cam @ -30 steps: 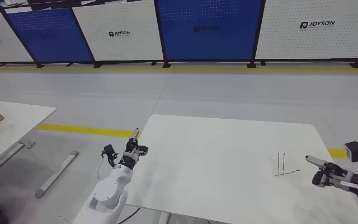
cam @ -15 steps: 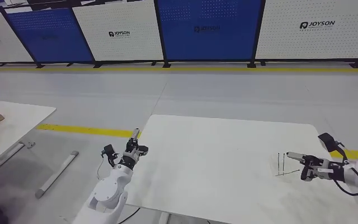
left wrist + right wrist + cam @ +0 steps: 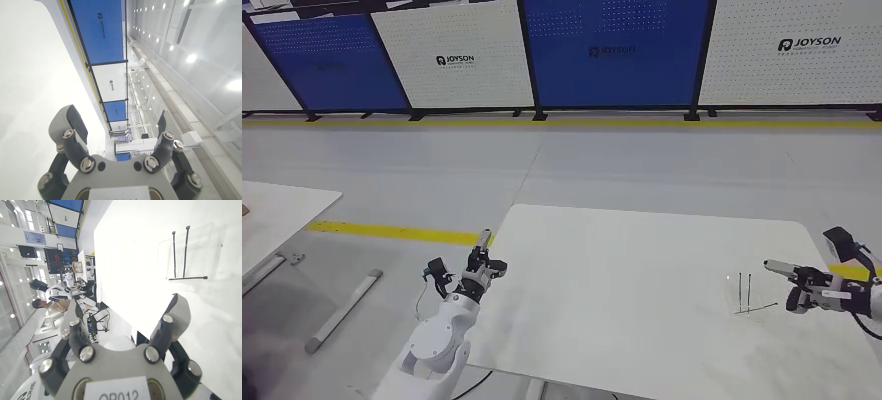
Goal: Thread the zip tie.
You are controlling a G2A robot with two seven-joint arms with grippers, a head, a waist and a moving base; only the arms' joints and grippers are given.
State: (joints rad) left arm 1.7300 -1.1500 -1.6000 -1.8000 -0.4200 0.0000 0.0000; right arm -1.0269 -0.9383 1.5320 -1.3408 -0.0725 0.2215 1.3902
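Across the white table, I see blue and white pegboard panels and a yellow floor line. Three black zip ties lie flat near the table's right edge, two parallel and one crosswise at their tails. The right gripper, jaws apart, is just beside them. The left gripper, jaws also apart, is at the left edge, well apart.

Black zip ties, white table
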